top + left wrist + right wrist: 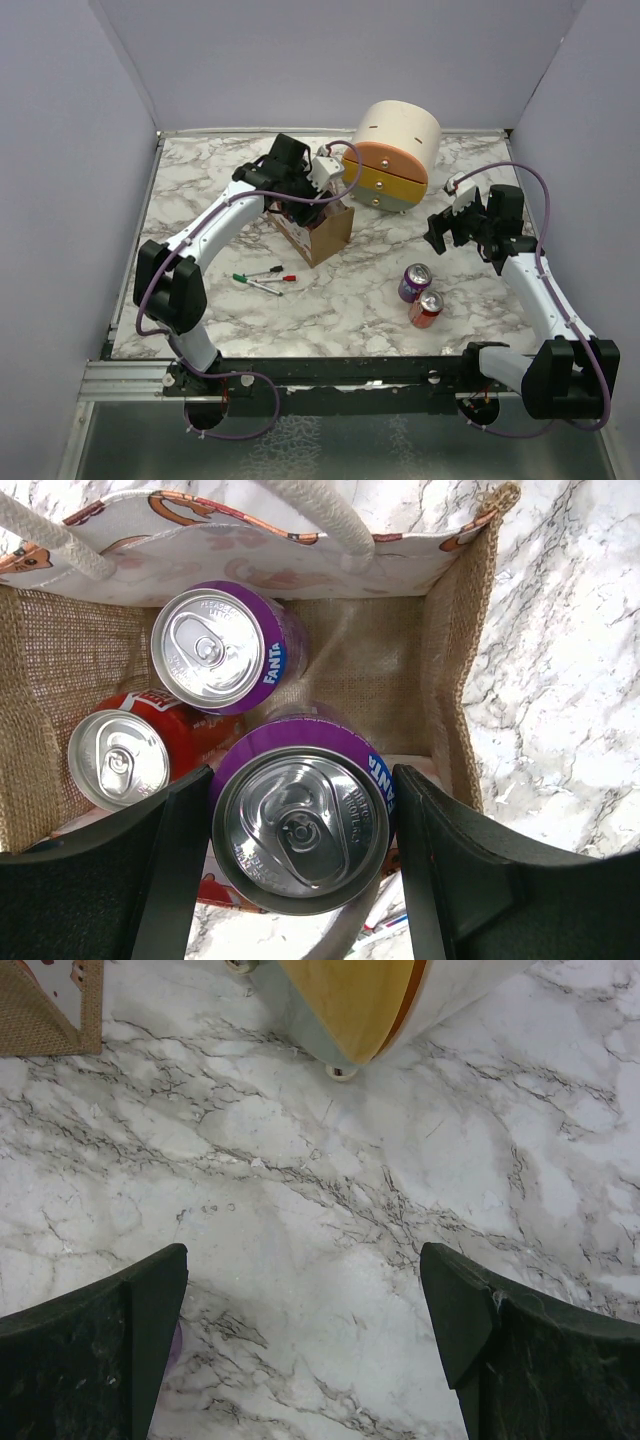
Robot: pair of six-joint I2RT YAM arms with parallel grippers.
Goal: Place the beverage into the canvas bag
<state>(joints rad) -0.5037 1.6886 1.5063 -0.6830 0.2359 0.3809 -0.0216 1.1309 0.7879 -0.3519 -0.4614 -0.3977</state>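
My left gripper [302,785] is shut on a purple Fanta can [300,825], the beverage, with a finger against each side. It hangs upright over the near side of the open canvas bag [440,660], higher than the purple can [222,650] and the red can [125,758] standing inside. From above, the left gripper [300,195] covers the top of the tan canvas bag [330,235]. My right gripper [455,225] stands open over bare marble, nothing between its fingers [120,1330].
A round cream drawer unit [395,150] with orange and yellow fronts stands behind the bag. A purple can [415,282] and a red can [427,308] stand at front right. Markers [265,278] lie left of the bag's front.
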